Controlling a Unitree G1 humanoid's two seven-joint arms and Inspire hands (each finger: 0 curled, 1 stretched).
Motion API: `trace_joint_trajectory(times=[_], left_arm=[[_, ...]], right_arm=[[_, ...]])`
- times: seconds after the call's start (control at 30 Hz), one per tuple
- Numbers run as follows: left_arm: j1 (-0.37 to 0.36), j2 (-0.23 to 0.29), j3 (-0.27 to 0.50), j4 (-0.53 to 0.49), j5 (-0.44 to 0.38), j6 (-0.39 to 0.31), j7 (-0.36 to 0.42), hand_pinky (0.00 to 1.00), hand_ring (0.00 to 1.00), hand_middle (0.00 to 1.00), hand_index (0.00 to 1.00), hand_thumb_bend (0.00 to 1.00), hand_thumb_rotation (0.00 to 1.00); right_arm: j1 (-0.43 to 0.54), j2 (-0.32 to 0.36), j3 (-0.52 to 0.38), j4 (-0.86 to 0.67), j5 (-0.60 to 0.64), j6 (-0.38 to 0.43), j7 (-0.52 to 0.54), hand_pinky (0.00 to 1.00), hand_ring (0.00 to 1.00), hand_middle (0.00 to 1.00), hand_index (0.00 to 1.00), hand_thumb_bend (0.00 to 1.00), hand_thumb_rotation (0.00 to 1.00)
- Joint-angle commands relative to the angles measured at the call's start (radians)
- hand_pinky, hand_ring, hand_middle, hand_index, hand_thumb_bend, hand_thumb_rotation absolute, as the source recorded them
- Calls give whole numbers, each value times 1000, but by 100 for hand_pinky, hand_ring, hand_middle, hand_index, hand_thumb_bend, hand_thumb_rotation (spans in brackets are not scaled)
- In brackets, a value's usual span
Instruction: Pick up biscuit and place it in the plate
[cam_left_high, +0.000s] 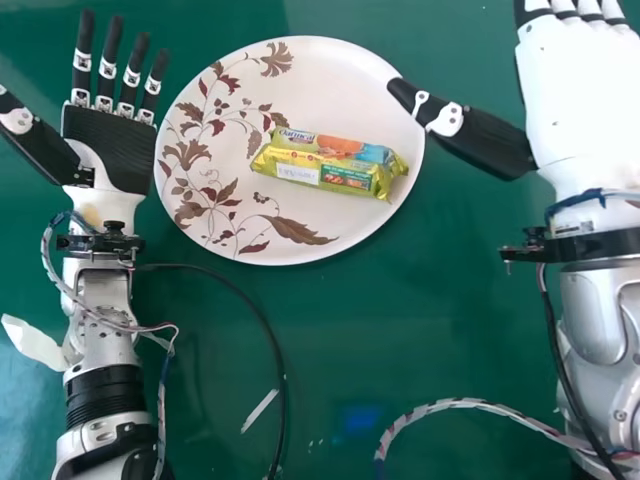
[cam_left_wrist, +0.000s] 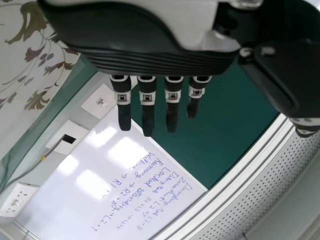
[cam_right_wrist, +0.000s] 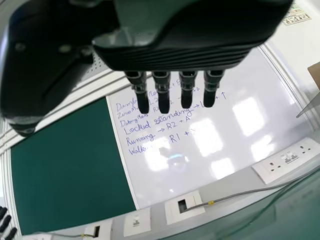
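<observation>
Clearly, the biscuit (cam_left_high: 330, 162) lies within the plate's (cam_left_high: 350, 225) edge; left hand (cam_left_high: 108, 150), right hand (cam_left_high: 580, 115) flank it, fingers straight, empty.

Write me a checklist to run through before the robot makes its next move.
1. Biscuit packet on the plate: ok, it lies within the rim, right of centre in the head view.
2. Left hand released: ok, fingers straight, beside the plate and off the packet.
3. Right hand released: ok, fingers straight, holding nothing.
4. Right thumb away from the plate: cannot tell; its tip overlaps the rim in the head view, but contact is unclear.
5. Table free of stray scraps: not ok, a pale strip lies between the arms.
</observation>
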Motion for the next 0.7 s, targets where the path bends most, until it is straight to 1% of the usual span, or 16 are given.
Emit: trace_joint_trajectory(times=[0.0,0.1,0.17,0.2,0.27,0.4,0.47,0.5,0.53,0.57,0.6,0.63,0.67], left_arm=[[98,-36,-11,82,24,0,3,89,86,90,99,100,87],[100,-27,-22,83,33,-4,-10,92,88,91,99,100,89],[99,-26,-26,87,44,-13,-10,92,88,91,99,100,90],[99,-26,-28,88,50,-18,-5,94,89,92,100,100,90],[102,-29,-31,83,57,-21,10,93,88,91,99,100,89],[94,-28,-27,94,40,-12,-8,94,89,91,100,100,84],[91,-25,-25,96,29,2,-13,94,88,91,100,100,85],[71,-21,-21,131,29,2,-20,93,88,91,100,100,85],[-10,-6,-6,281,42,-32,-38,92,88,91,100,100,86],[-64,3,5,382,47,-56,-57,91,87,91,100,100,87],[-102,11,14,455,48,-72,-77,90,87,91,100,100,87],[-122,14,21,493,44,-80,-89,88,86,90,100,100,87],[-128,15,28,507,35,-78,-100,86,86,89,100,100,88]], right_arm=[[18,17,15,5,12,-9,-24,100,100,100,100,100,86],[23,26,20,5,13,-2,-31,100,100,100,100,100,84],[28,32,20,2,21,2,-32,100,100,100,100,100,83],[30,36,18,1,29,2,-35,100,100,100,100,100,84],[34,46,14,3,54,4,-45,100,100,100,100,100,86],[39,66,3,5,115,9,-53,100,100,100,100,100,86],[42,63,0,10,126,-1,-68,100,100,100,100,100,85],[44,62,0,11,131,-4,-75,100,100,100,100,100,84],[46,62,1,12,133,-5,-81,100,100,100,100,100,79],[47,63,2,13,137,-6,-87,100,100,100,100,100,75],[49,63,2,14,142,-10,-95,100,100,100,100,100,73],[51,64,2,16,146,-15,-103,100,100,100,100,100,72],[54,65,1,18,153,-20,-109,100,100,100,100,100,71]])
